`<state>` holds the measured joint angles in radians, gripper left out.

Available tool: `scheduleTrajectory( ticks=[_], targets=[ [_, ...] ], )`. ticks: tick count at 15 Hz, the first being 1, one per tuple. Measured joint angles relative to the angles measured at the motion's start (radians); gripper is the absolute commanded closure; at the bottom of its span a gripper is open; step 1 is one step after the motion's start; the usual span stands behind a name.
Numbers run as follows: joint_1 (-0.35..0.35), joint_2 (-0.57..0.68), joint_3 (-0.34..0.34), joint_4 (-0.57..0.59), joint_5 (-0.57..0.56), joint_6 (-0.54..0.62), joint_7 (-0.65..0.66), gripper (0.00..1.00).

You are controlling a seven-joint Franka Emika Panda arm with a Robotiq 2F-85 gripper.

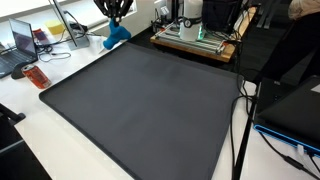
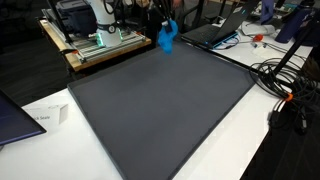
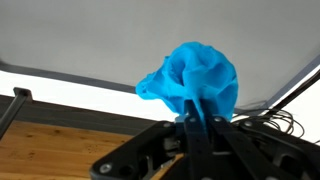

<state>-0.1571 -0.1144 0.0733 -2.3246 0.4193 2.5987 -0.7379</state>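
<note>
Here, tool [image 3: 197,112] clamping cloth [image 3: 195,78], at mat [image 1: 140,100] edge

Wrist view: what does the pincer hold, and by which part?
The pincer is shut on the blue cloth, gripping a bunched fold; the rest sits crumpled beyond it.

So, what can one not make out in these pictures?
- Wrist view: tips of the jaws, buried in the blue cloth.
- Both exterior views: the arm above the jaws, beyond the top edge.
- An exterior view: any writing on the white card, too small.
</note>
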Motion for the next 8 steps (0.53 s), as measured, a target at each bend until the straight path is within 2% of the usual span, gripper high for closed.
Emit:
scheduleTrajectory(
  ticks=[3, 8],
  targets=[
    [0.041, -0.102, -0.045, -0.014, -0.099, -0.038, 0.084, 0.99],
    [0.078, -0.232, -0.082, 0.023, -0.254, -0.166, 0.246, 0.98]
  ],
)
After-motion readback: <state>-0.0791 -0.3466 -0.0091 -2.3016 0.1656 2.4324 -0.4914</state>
